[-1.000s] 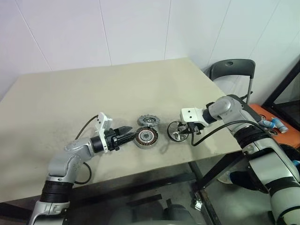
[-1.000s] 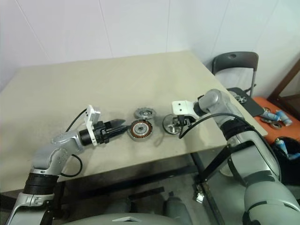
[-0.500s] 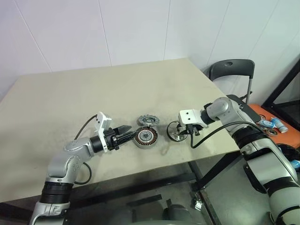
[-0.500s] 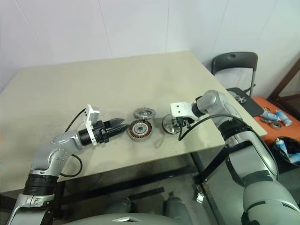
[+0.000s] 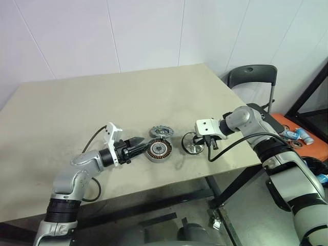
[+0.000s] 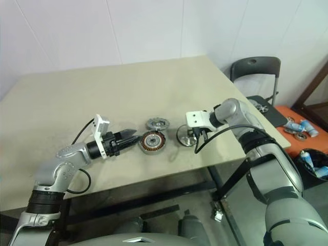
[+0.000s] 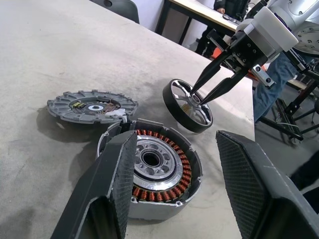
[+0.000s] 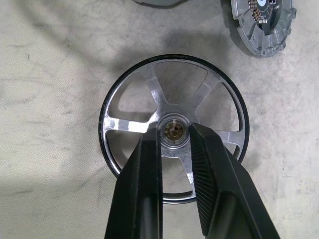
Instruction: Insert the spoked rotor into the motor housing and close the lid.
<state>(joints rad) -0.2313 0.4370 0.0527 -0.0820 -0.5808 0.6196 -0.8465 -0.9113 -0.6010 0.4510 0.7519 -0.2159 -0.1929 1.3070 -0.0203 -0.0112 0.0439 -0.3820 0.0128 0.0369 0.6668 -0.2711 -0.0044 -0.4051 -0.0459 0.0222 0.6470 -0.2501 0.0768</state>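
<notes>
From the right wrist, the right tool (image 8: 174, 144) pinches the spoked rotor (image 8: 172, 127) hub; left tool (image 7: 174, 169) part open beside the motor housing (image 7: 154, 169)

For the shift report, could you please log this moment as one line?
right gripper: closing on rotor hub | left gripper: part open beside housing | lid: on table

Beige matte rectangular table (image 5: 77, 102), surface lightly scuffed. Lying on it, near the front edge, three parts:
- short round motor housing (image 5: 159, 150) with coppery-brown windings around a silver centre;
- flat dull grey notched metal lid (image 5: 162, 132), just behind the housing, nearly touching it;
- shiny silver spoked rotor (image 5: 192, 142) with dark rim, right of the housing, apart from both.
</notes>
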